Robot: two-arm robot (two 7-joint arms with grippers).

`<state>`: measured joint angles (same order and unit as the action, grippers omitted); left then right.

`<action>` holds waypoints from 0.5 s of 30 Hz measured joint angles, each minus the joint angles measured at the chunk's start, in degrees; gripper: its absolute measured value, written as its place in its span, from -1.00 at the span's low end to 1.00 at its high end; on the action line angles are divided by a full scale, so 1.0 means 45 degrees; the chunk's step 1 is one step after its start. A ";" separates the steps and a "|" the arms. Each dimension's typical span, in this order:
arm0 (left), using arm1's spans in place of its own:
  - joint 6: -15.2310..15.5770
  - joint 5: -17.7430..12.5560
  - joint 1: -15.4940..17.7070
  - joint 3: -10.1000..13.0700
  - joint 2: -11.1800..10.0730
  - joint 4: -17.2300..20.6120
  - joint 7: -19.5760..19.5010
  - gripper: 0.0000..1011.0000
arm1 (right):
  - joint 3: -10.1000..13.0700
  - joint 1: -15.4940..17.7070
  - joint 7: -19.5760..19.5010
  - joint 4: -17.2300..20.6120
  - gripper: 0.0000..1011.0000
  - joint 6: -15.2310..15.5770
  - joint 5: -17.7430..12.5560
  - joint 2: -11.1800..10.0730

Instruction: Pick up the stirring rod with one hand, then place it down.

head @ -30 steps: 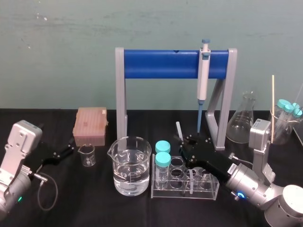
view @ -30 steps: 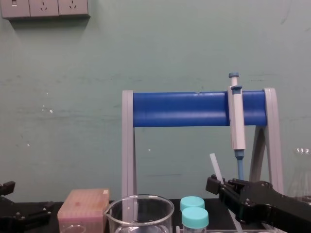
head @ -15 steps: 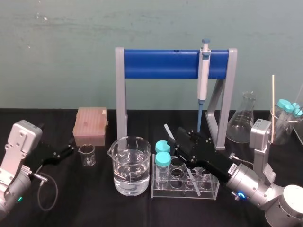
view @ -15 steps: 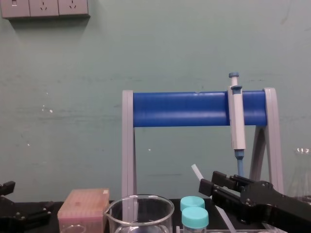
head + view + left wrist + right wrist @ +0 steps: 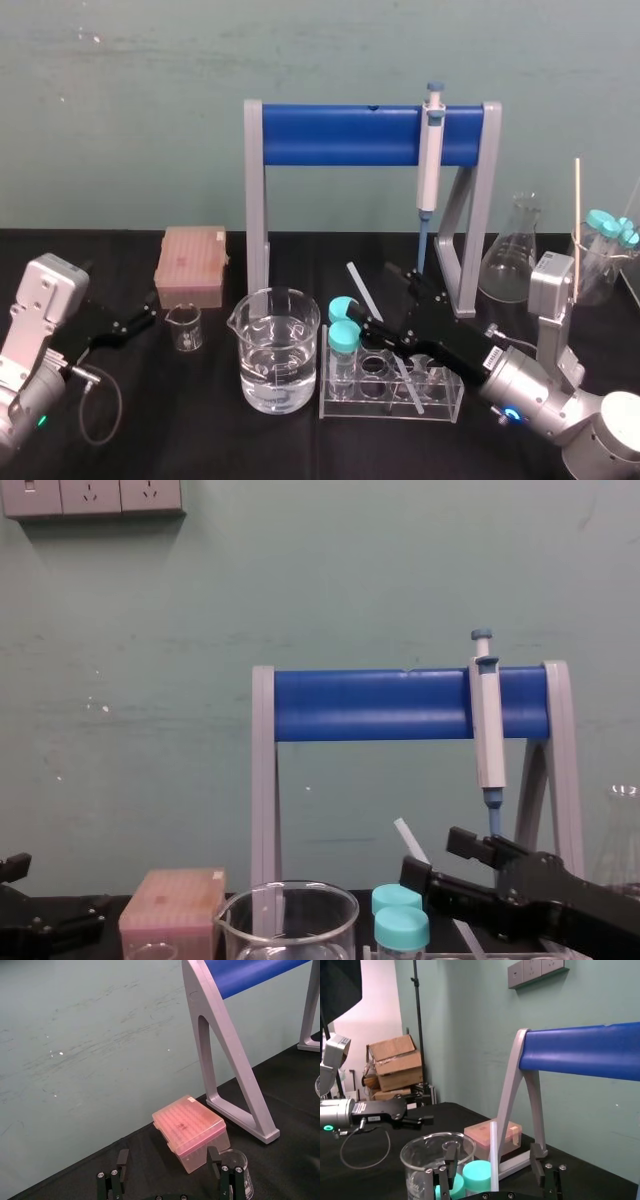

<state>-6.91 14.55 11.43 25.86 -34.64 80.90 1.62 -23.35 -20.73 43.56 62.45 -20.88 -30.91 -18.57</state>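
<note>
The stirring rod [image 5: 362,290] is a thin whitish stick leaning at a slant, its lower end down in the clear tube rack [image 5: 440,405] and its top pointing up and left. My right gripper [image 5: 392,300] is open around it, one black finger on each side and neither touching. In the right wrist view the rod [image 5: 494,1150] stands free between the spread fingers [image 5: 451,1157] of the right gripper [image 5: 493,1160]. The chest view shows the rod [image 5: 408,840] rising past the right gripper [image 5: 440,858]. My left gripper [image 5: 140,318] rests open at the left of the table, its fingers [image 5: 122,1160] apart.
A blue-barred pipette stand [image 5: 340,135] holds a grey-and-blue pipette [image 5: 430,160] behind the rack. A water beaker [image 5: 275,350] and teal-capped tubes [image 5: 343,340] stand just left of the gripper. A pink tip box [image 5: 190,265] and small beaker [image 5: 183,327] sit left, a flask [image 5: 515,260] right.
My right gripper has opened from shut and let go of the rod. The rod has tipped to the left and now leans in the rack. The left arm has not moved.
</note>
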 joint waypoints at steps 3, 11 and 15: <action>0.0000 -0.0001 0.0000 0.0000 0.0000 0.0000 0.0000 0.98 | 0.0031 0.0174 -0.0110 0.0322 0.93 0.0118 0.0065 -0.0160; 0.0000 0.0000 -0.0001 0.0000 0.0000 0.0000 0.0000 0.98 | 0.0732 0.1635 -0.1005 0.2372 0.98 0.0676 -0.0012 -0.1271; 0.0000 0.0000 -0.0001 0.0000 0.0000 0.0000 0.0000 0.98 | 0.1389 0.2502 -0.1948 0.3261 0.98 0.0792 0.0047 -0.1740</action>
<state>-6.91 14.55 11.43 25.86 -34.65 80.90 1.62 -17.10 -9.48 34.80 77.13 -17.32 -30.70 -26.40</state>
